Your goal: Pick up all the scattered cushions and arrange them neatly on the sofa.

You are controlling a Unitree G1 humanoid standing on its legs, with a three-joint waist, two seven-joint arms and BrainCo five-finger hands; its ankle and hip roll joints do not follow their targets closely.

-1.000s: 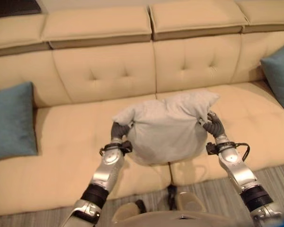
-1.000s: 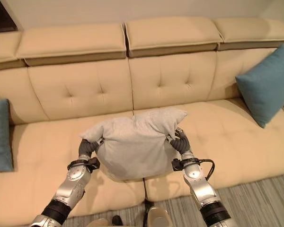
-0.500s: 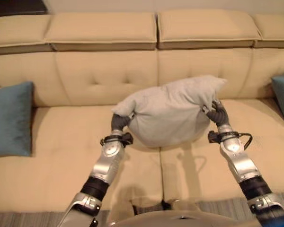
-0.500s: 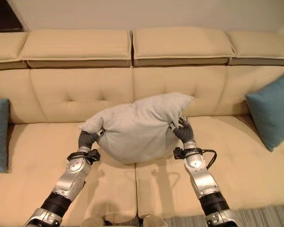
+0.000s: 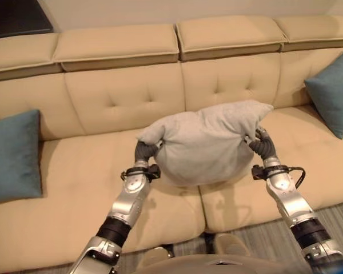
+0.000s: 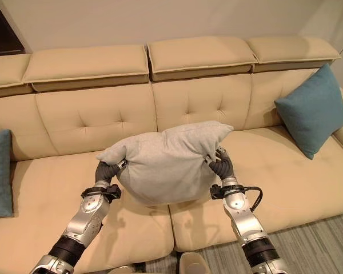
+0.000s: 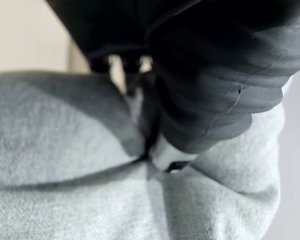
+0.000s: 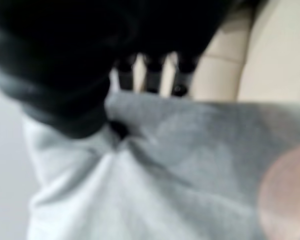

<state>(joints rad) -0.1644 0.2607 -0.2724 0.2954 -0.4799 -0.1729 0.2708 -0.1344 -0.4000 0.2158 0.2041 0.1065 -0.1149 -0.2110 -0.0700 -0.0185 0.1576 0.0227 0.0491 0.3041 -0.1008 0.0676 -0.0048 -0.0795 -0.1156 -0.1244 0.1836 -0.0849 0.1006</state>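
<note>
A light grey cushion [image 5: 203, 142] hangs in the air in front of the cream sofa [image 5: 108, 97], over the seam between its two middle seats. My left hand [image 5: 144, 153] grips the cushion's left corner and my right hand [image 5: 262, 145] grips its right corner, each with the fingers pinched into the cloth. Up close, the left wrist view shows the grey fabric [image 7: 65, 165] bunched under the dark cover, and the right wrist view shows fabric [image 8: 155, 170] creased at the thumb. One teal cushion [image 5: 12, 154] leans at the sofa's left end and another teal cushion [image 6: 311, 111] at its right end.
The sofa's seat [image 5: 80, 182] lies bare below and to both sides of the held cushion. A striped grey rug [image 6: 308, 245] covers the floor in front of the sofa. A dark panel [image 5: 17, 17] sits behind the sofa's back at the far left.
The whole picture has shifted, so the camera moved. Against the sofa, the grey cushion now hangs a little higher, still held at both corners.
</note>
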